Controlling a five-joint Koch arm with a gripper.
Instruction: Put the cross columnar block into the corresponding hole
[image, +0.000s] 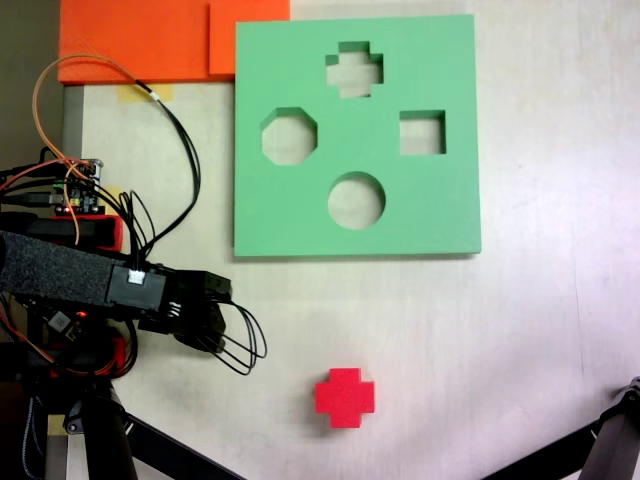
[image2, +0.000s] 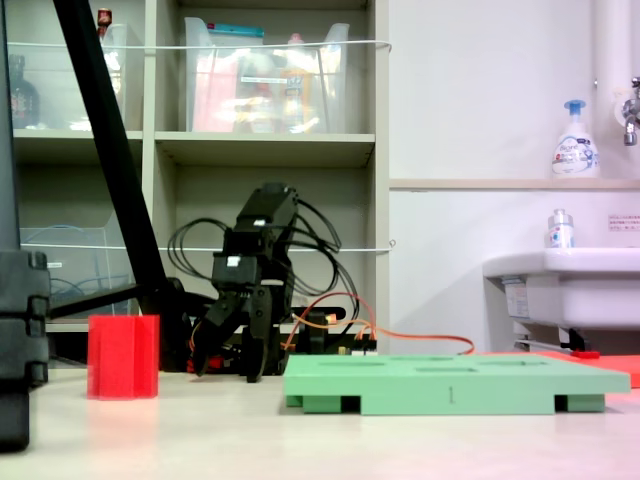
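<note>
The gripper (image2: 232, 368) hangs with its jaws spread apart and nothing between them, tips pointing down close to the table (image: 520, 330). In the low fixed view the two fingers (image2: 206, 345) stand clearly parted, well behind the block and to its right. From above, the gripper (image: 205, 340) sits at the end of the dark arm (image: 60, 270), which reaches in from the left edge of that view with loops of black cable trailing off the wrist.

The arm appears folded back near its base: in the low view the upper links rise and then bend down sharply, so the gripper points at the table just in front of the base, not out over the work area.

The block (image: 345, 397) rests upright on the table toward the lower middle of the overhead picture, to the right of the gripper and apart from it. In the low view the block (image2: 122, 356) stands left of the board (image2: 450, 383). The board (image: 300, 215) lies flat farther up the table, and the hole (image: 354, 70) near its far edge is empty.

Judging by this, the task is barely begun: the block is ungrasped and off the board. Reaching, grasping, carrying, aligning the cross and pressing it in all remain.
</note>
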